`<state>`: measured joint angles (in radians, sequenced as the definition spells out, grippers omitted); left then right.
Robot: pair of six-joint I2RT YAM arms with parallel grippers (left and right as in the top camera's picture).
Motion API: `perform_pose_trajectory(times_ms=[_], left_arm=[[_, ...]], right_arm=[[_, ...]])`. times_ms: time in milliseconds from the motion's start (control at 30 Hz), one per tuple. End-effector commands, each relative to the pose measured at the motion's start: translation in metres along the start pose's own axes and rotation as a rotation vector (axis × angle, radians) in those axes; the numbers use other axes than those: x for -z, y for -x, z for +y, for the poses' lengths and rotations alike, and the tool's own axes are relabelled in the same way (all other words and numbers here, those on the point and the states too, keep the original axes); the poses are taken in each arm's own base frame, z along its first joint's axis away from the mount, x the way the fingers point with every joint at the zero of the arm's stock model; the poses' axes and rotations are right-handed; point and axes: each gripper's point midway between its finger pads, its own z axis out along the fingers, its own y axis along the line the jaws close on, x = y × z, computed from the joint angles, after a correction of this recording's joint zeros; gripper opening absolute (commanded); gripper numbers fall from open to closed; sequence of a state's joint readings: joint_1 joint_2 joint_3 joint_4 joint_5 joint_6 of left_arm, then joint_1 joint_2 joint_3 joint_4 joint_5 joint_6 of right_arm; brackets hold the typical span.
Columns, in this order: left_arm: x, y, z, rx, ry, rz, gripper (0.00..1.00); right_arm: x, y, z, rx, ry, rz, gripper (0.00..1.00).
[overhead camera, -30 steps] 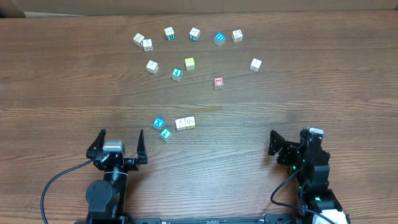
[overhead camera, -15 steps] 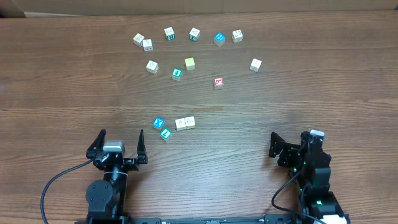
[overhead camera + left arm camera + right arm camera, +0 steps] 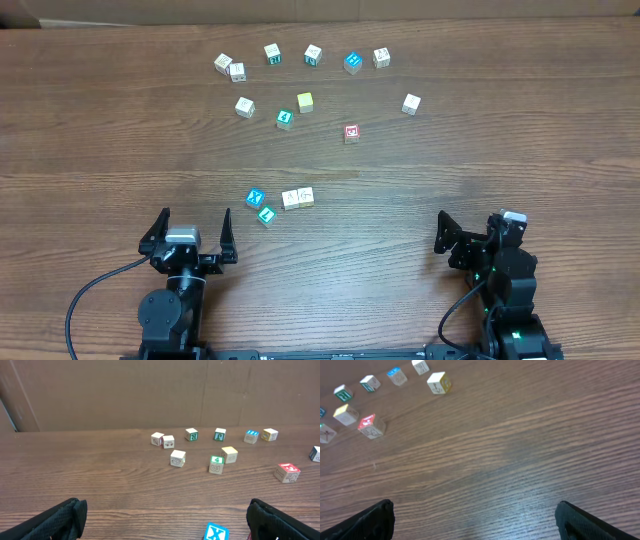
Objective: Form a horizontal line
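Both pairs of jaws gape wide and empty, above the counter [image 3: 100, 150]. Just ahead of the left jaws lies the X cube [image 3: 255, 197], with the teal cube [image 3: 266, 214] just beside it, nearer. Right of X a cream cube [image 3: 291, 199] sits against a second cream cube [image 3: 306, 196]. The right jaws are well apart from all four.

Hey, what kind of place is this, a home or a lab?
Probably a robotics lab or test bench: a left arm and right arm mounted at a wooden table, small alphabet cubes scattered on it, a plain brown board behind.
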<state>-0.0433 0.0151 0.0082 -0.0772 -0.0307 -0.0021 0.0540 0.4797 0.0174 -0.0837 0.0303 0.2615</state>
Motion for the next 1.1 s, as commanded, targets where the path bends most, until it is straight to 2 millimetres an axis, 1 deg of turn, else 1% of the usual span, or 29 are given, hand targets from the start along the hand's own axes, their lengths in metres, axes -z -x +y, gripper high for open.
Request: perform_pose_trajectory(times_ms=[0, 200, 633, 933, 1067], left_arm=[[0.000, 0.001, -0.001, 0.021, -0.006, -0.009, 1.00], [0.000, 0.001, -0.001, 0.021, -0.006, -0.009, 0.99], [0.000, 0.001, -0.001, 0.021, -0.006, -0.009, 1.00], [0.000, 0.001, -0.001, 0.021, -0.006, -0.009, 1.00], [0.000, 0.001, -0.001, 0.021, -0.006, -0.009, 1.00]], right_arm=[[0.001, 0.002, -0.001, 0.003, -0.001, -0.022, 1.00], [0.004, 0.011, 0.002, 0.002, 0.012, -0.059, 1.00], [0.015, 0.036, 0.011, 0.000, 0.056, -0.176, 1.00], [0.018, 0.042, 0.013, 0.000, 0.066, -0.203, 1.00], [0.024, 0.051, 0.018, 0.001, 0.093, -0.250, 1.00]])
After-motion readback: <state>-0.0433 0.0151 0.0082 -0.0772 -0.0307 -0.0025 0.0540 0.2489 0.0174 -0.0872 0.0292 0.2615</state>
